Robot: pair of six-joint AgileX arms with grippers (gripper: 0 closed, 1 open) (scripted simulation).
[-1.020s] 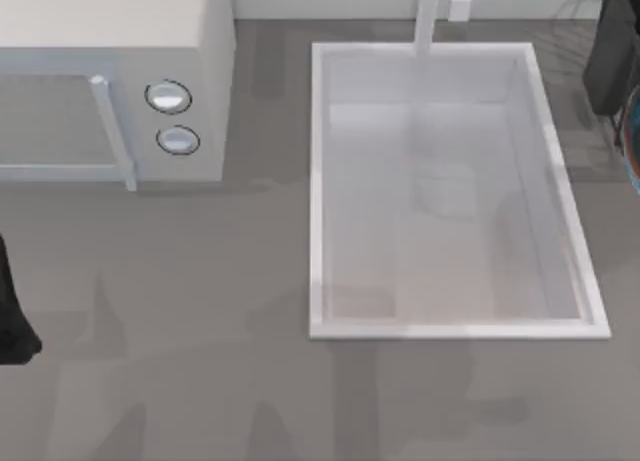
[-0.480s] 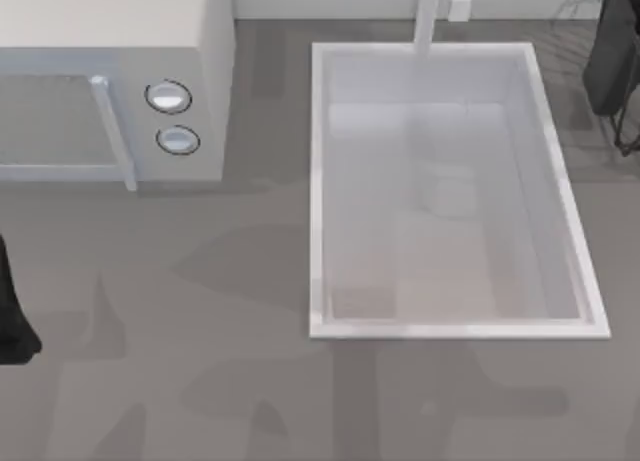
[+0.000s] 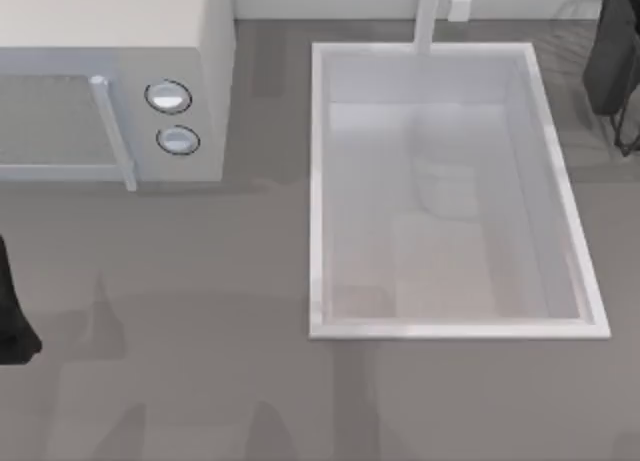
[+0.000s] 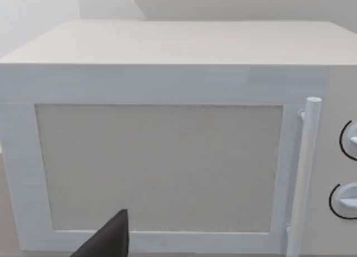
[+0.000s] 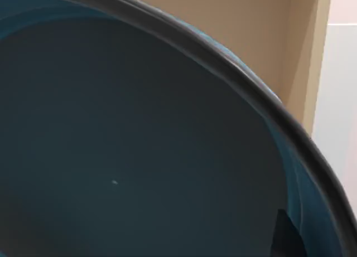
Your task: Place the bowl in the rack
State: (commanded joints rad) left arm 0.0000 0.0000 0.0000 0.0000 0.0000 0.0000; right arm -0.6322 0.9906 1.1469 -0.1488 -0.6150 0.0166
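whether the jaws clench cannot be told, though the right arm [image 3: 612, 51] sits a touch lower than before, the bowl [image 5: 128, 156] close up.

I can read no text, label, brand or number anywhere. The microwave [image 4: 167, 151] facing my left wrist camera has two plain dials [image 3: 168, 97], unmarked.

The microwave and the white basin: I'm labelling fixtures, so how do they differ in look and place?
The microwave is a closed box with two round dials and a bar handle, at the table's left; the white basin is an open rectangular trough right of it. Both are pale and box-shaped.
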